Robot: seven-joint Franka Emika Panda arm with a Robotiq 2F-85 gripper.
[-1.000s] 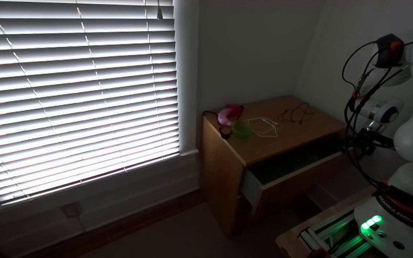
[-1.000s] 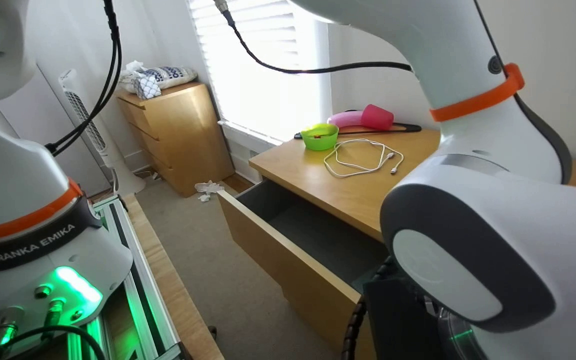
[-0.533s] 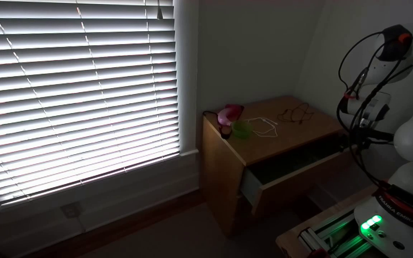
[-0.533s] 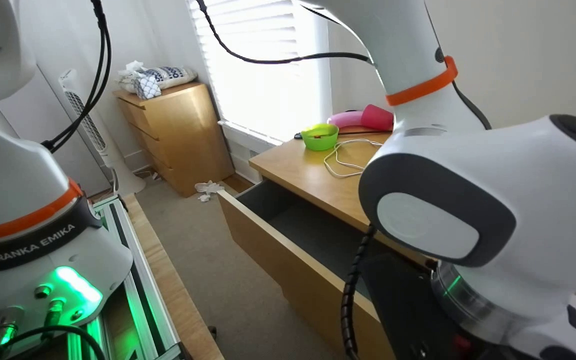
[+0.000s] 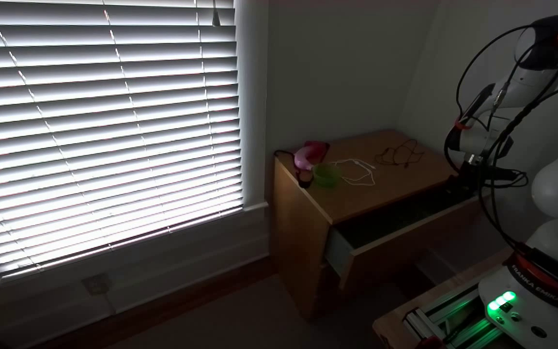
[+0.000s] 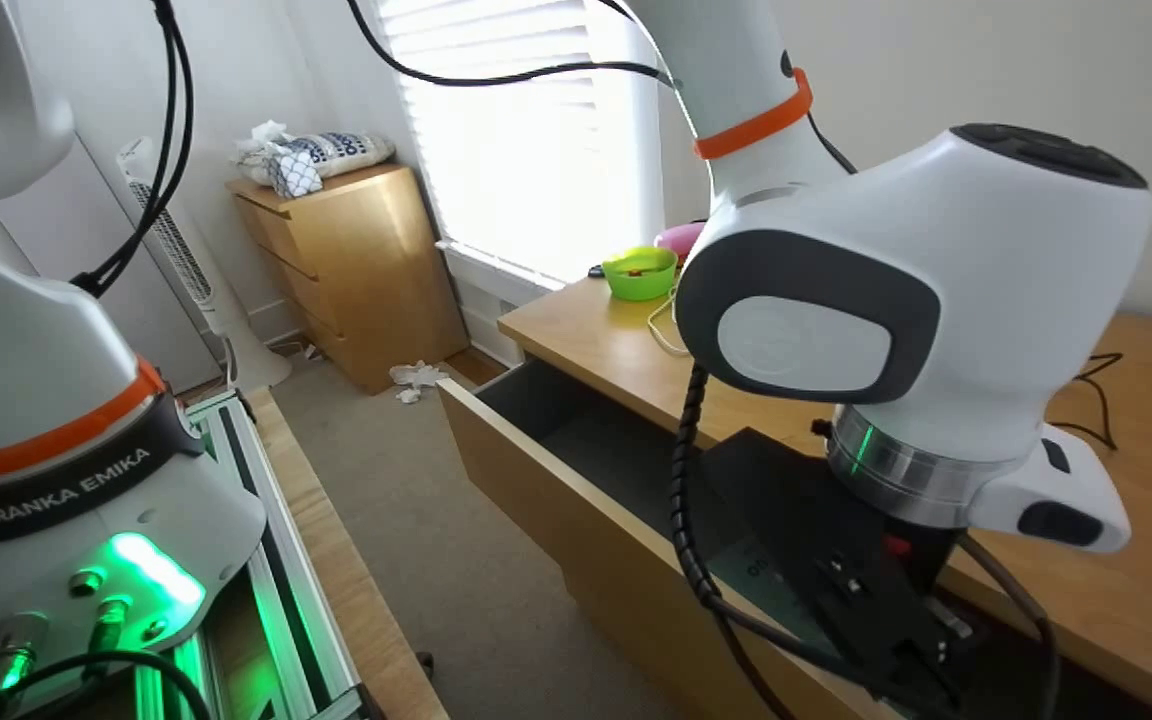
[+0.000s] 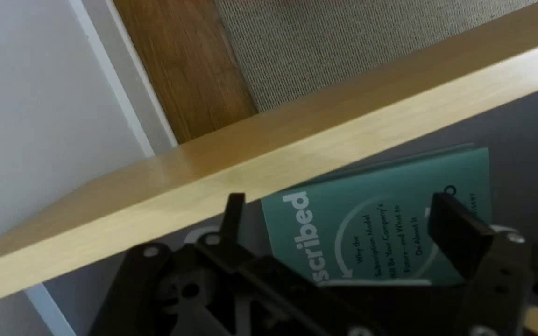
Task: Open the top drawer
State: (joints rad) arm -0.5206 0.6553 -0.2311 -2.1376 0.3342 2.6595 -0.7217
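The top drawer, with its plain light-brown front [image 5: 414, 242], stands pulled out from the small wooden cabinet [image 5: 298, 232]. Its front [image 6: 576, 530] and greyish inside also show in the other exterior picture. In the wrist view the drawer front's top edge [image 7: 297, 163] runs diagonally across. A teal book [image 7: 362, 224] lies inside the drawer. My gripper [image 7: 336, 205] is open and empty, fingers wide apart, above or within the drawer opening over the book. One finger's tip appears close to the front's inner edge; I cannot tell whether it touches. In an exterior view the fingertips are hidden.
A green bowl [image 6: 640, 275], a pink-and-red object [image 5: 310, 155], a white cable [image 5: 372, 169] and a dark cable [image 5: 395, 162] lie on the cabinet top. The robot's base table [image 6: 306, 500] stands in front of the drawer. Another dresser [image 6: 366, 270] stands farther off.
The arm and gripper have moved inward over the open drawer, toward the cabinet. More of the wrist and hand now shows in an exterior view. The drawer has not visibly moved.
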